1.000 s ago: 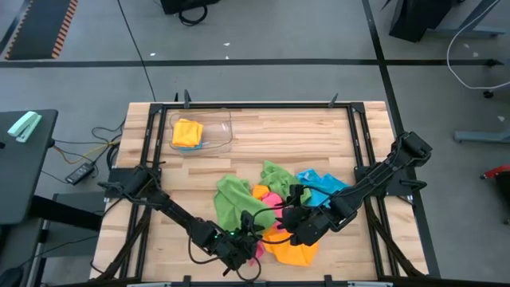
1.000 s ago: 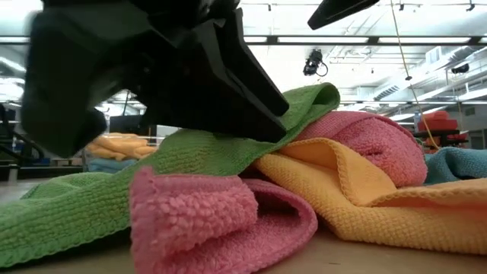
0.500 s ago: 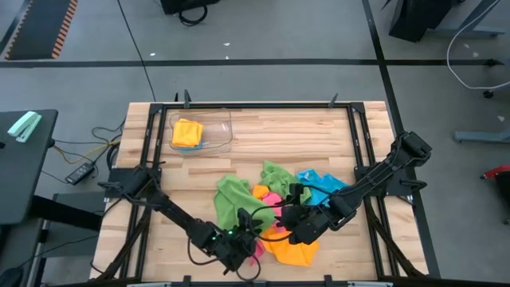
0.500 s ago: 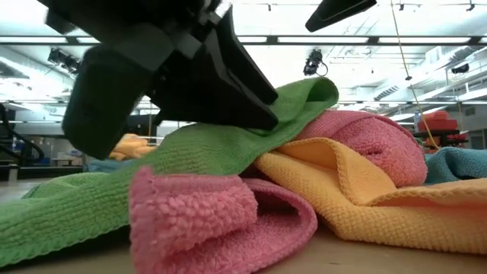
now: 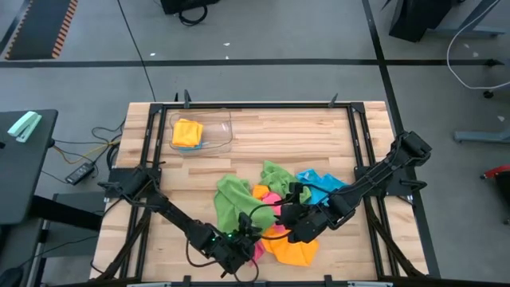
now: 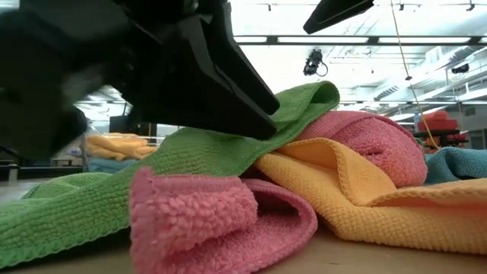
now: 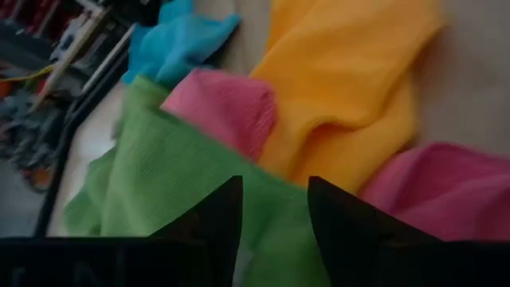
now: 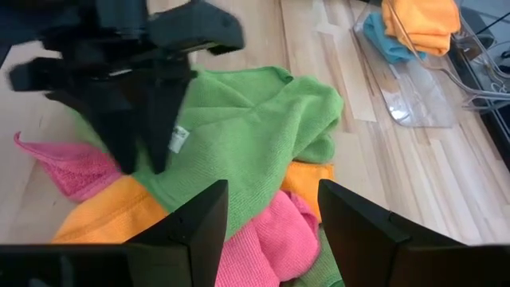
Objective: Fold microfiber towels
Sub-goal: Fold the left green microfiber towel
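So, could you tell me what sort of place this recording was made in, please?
Probably a robotics lab or workshop: a wooden table in a black metal frame stands on a grey concrete floor, cables trail beside it, and long strip ceiling lights hang over an open hall.

Wooden table (image 5: 319,139) carries heaped microfiber towels (image 5: 275,209), clear bin (image 5: 201,132).

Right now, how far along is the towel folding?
Barely begun. Done: folded orange and blue towels already lie in the clear bin. In hand: the left gripper is down on the green towel, fingers apart, no grip yet; the right gripper hangs open above the pile. Left: the green, pink towel, orange towel and blue towel lie crumpled.
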Controlling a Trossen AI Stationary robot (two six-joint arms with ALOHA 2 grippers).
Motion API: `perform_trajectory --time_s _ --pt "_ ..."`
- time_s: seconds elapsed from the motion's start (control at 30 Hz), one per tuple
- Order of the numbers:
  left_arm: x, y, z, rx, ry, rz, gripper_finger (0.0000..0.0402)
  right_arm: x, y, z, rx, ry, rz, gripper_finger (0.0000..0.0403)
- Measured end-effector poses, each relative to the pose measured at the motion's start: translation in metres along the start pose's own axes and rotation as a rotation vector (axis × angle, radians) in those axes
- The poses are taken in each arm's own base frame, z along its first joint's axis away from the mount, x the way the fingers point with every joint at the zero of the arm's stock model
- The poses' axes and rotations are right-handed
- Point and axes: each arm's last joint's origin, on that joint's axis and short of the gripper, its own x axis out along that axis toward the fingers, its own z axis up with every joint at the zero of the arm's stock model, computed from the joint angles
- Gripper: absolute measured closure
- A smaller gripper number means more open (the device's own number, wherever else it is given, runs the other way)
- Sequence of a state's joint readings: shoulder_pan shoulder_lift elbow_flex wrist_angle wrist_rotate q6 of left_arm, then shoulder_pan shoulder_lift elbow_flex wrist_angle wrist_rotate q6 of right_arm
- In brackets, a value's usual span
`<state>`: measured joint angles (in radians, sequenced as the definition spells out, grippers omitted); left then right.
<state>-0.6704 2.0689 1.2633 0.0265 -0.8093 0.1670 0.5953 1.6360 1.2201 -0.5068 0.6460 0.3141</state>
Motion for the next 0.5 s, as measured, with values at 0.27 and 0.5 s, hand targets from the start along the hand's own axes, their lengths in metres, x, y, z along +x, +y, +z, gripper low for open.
perform_trajectory --time_s 0.27,0.5 --pt "0.007 0.007 -0.001 -0.041 0.009 0.005 0.0284 0.001 -0.001 0.0 0.008 0.001 -0.003 0.0199" --pt "0.011 0.011 -0.003 -0.062 0.024 0.014 0.0292 0.001 -0.001 0.0 0.01 0.001 -0.003 0.0199"
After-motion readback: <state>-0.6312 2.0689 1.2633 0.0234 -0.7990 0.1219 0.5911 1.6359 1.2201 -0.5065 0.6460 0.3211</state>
